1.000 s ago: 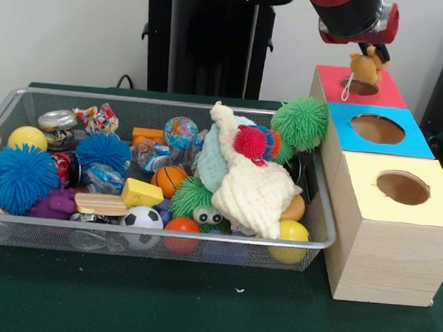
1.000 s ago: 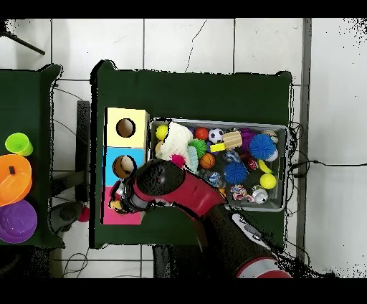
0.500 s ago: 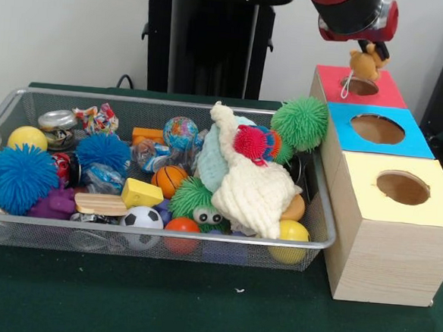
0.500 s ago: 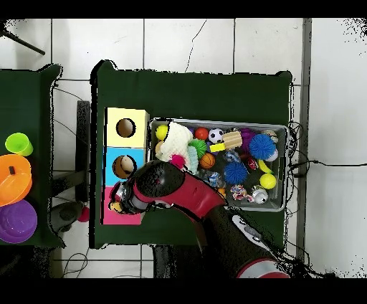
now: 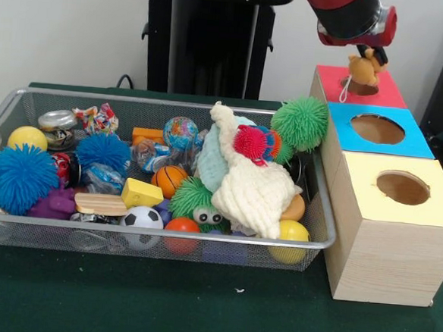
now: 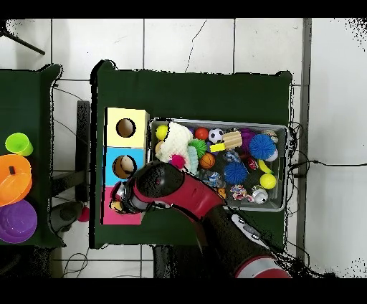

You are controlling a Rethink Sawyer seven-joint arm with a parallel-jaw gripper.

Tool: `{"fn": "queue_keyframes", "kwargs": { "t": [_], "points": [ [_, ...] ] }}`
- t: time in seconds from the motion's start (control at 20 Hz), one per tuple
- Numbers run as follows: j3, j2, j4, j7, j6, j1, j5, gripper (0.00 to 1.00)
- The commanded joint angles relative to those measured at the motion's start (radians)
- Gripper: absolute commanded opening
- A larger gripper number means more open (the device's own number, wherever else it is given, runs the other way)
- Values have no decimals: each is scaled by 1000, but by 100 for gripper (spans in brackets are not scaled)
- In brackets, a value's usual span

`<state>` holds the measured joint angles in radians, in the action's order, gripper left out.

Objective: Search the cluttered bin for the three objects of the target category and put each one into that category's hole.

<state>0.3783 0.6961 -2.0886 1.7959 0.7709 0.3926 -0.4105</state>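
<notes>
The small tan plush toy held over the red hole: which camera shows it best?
The front view: the tan plush toy hangs from the tool just above the red hole. Overhead, the arm covers nearly all of it; only a tan speck shows.

Light was even and fairly bright, shadows soft beneath the wire bin (image 5: pixel 5 113) (no glare on it); the overhead view looked dimmer, its small things indistinct.

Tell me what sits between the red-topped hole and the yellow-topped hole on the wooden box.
The blue-topped hole lies between the red-topped hole and the yellow-topped hole; both views show it. The small brown plush toy hangs over the red one.
</notes>
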Motion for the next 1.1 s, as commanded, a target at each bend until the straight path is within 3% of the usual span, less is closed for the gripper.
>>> {"fn": "queue_keyframes", "kwargs": {
  "t": [0.05, 0.6, 1.1],
  "points": [
    [39, -54, -45, 57, -144, 9, 4, 0],
    [75, -81, -107, 44, -245, 19, 22, 0],
    [153, 52, -210, 92, -212, 33, -47, 0]
  ]
}}
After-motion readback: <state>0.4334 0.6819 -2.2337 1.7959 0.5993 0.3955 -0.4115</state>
